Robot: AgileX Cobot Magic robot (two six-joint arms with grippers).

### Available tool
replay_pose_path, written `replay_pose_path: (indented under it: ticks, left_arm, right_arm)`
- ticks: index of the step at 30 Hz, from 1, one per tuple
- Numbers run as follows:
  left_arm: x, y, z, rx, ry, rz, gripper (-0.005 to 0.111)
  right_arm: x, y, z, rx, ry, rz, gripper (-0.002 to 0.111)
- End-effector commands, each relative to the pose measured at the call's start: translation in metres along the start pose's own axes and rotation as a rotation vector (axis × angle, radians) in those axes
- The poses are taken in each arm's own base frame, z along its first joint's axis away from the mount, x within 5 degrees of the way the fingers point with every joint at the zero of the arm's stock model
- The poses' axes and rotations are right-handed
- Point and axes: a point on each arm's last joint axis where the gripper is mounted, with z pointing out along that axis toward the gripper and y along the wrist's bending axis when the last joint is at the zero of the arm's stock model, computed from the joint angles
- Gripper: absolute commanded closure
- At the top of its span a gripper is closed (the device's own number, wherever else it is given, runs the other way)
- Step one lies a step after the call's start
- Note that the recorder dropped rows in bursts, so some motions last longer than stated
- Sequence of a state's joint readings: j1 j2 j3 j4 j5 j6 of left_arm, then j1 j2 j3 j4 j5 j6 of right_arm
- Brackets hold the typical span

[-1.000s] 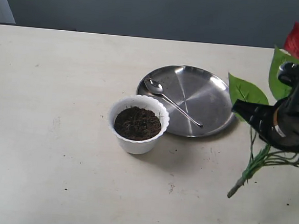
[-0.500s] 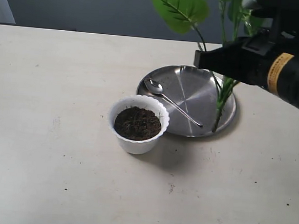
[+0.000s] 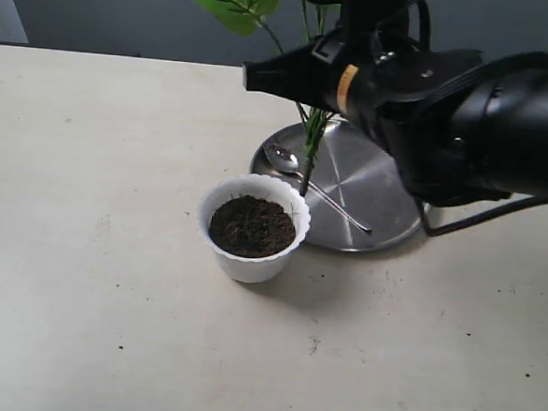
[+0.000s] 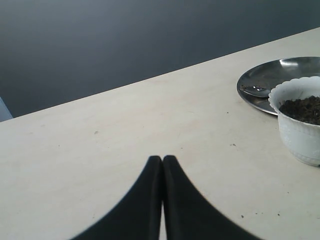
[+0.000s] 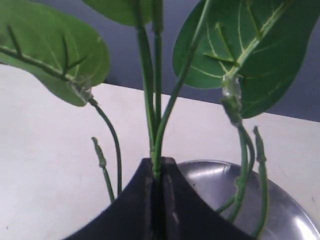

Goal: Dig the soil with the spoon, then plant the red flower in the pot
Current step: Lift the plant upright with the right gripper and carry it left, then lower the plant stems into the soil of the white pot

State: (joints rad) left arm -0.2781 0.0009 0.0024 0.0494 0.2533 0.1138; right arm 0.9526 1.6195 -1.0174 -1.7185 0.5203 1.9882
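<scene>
Your right gripper [image 5: 156,172] pinches the red flower [image 3: 309,137] stems upright; stem tips hang below it, just beside the pot [image 3: 254,228]. Centre them over the soil [image 3: 252,226], then press straight down.

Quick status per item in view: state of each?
flower: upright, stems clamped in right gripper, base near pot's rim, not planted
pot: upright, filled
soil: in pot, no hole visible
spoon: lying on plate, unheld
plate: flat on table
left gripper: shut, empty, over table
</scene>
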Motion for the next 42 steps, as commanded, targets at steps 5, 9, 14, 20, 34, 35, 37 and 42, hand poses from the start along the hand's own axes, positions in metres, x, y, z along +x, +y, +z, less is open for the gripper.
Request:
replay_pose_path:
  ticks: [5, 9, 14, 20, 34, 35, 37, 42]
  left_arm:
    - [-0.002, 0.0, 0.0, 0.006, -0.017, -0.011, 0.106]
    - [-0.002, 0.0, 0.0, 0.006, -0.017, -0.011, 0.106]
    - [-0.002, 0.0, 0.0, 0.006, -0.017, -0.011, 0.106]
    - [-0.002, 0.0, 0.0, 0.006, -0.017, -0.011, 0.106]
    - [-0.002, 0.0, 0.0, 0.006, -0.017, -0.011, 0.106]
    - [-0.002, 0.0, 0.0, 0.006, -0.017, -0.011, 0.106]
    - [-0.002, 0.0, 0.0, 0.006, -0.017, -0.011, 0.106]
    - [-0.002, 0.0, 0.0, 0.006, -0.017, -0.011, 0.106]
  right_arm:
    - [-0.025, 0.006, -0.011, 0.378, -0.151, -0.304, 0.108]
    - [-0.027, 0.003, -0.013, 0.432, -0.148, -0.319, 0.108]
    - [-0.016, 0.012, -0.008, 0.302, -0.048, -0.243, 0.108]
    - [-0.011, 0.025, -0.005, 0.145, -0.013, -0.206, 0.108]
    - [0.002, 0.062, -0.006, -0.6, 0.02, -0.483, 0.108]
    - [0.002, 0.062, -0.006, -0.601, 0.018, -0.492, 0.108]
    - [0.002, 0.062, -0.007, -0.599, 0.015, -0.494, 0.108]
    - [-0.005, 0.059, -0.011, -0.582, 0.003, -0.476, 0.108]
